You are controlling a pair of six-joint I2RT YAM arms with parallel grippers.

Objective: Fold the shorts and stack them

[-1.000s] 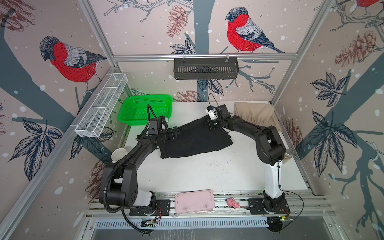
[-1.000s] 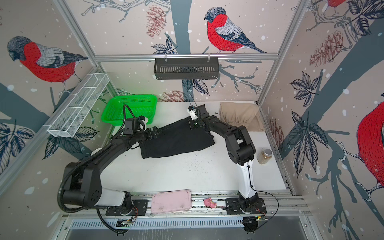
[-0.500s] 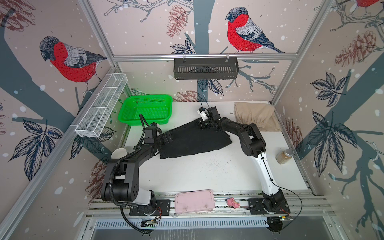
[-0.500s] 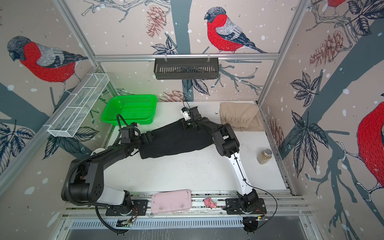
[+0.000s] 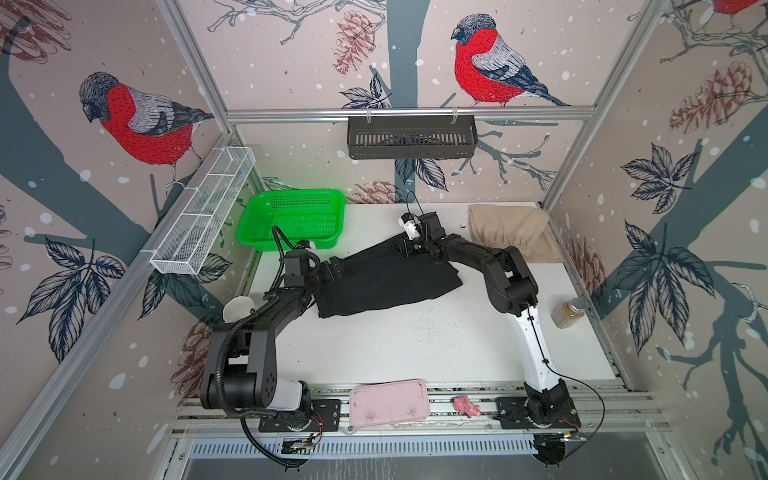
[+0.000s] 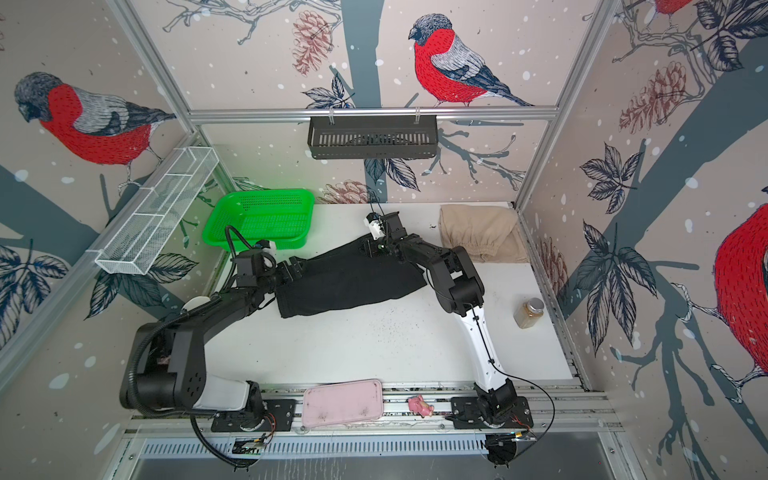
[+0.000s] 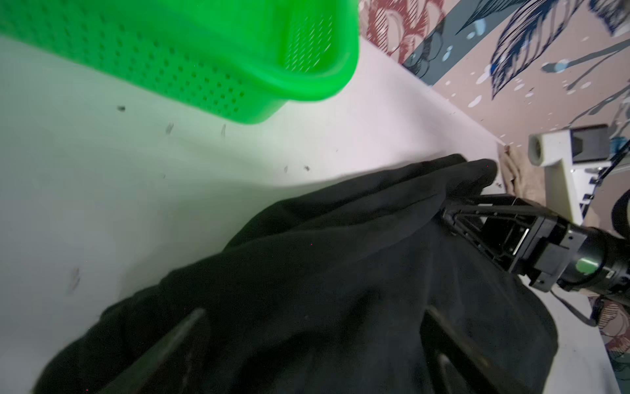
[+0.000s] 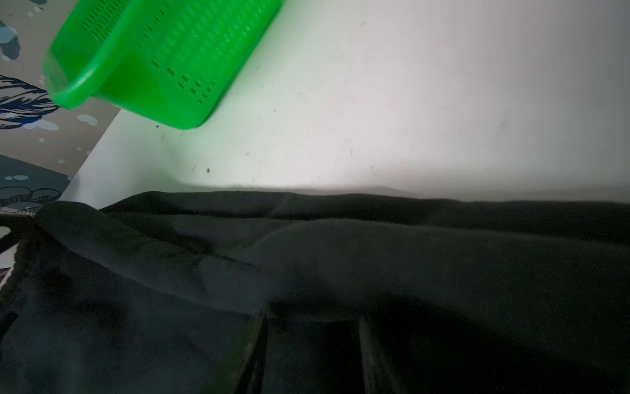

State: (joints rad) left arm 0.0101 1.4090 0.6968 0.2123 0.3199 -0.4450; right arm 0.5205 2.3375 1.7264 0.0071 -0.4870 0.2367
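Observation:
The black shorts (image 5: 390,278) (image 6: 353,282) lie folded in a slanted band across the middle of the white table (image 5: 415,349). My left gripper (image 5: 332,266) (image 6: 293,268) is open wide over their left end; the left wrist view shows its spread fingers (image 7: 184,327) above the black cloth (image 7: 341,273). My right gripper (image 5: 401,247) (image 6: 366,246) (image 7: 446,216) rests at the shorts' far upper edge. In the right wrist view that gripper (image 8: 312,327) has its jaws parted on the black cloth (image 8: 341,256). The beige shorts (image 5: 511,237) (image 6: 478,237) lie folded at the back right.
A green basket (image 5: 291,216) (image 6: 262,216) (image 7: 204,51) (image 8: 163,58) stands at the back left, close behind the left gripper. An amber jar (image 5: 567,313) (image 6: 528,312) stands near the right wall. A pink tray (image 5: 388,402) and small pink rag (image 5: 467,406) sit on the front rail.
The right gripper shifted left along the shorts' far edge and its jaws have parted from a tighter pinch on the cloth. The left gripper shifted left and slightly lower, staying open.

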